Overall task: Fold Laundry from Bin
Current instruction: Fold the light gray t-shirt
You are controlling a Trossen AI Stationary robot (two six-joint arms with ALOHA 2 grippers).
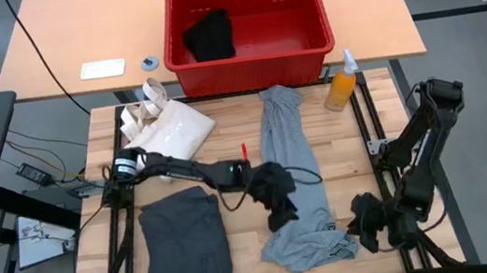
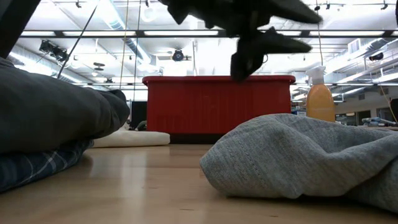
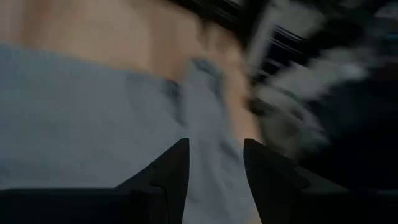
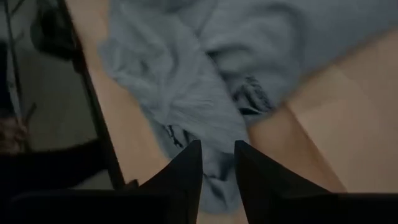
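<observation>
Your right tool (image 1: 365, 222) hung at the table's (image 1: 359, 154) near right edge, fingers slightly apart, empty, just beside the light grey garment's (image 1: 296, 162) bunched near end. Your left tool (image 1: 277, 198) hovered above that garment, part open, gripping nothing. Beyond, the red bin (image 1: 246, 25) held a black piece (image 1: 209, 35).

No words or numbers to read anywhere. Nothing printed on the red bin (image 1: 245, 18). Nothing to read on the orange bottle (image 1: 342, 83) either.
</observation>
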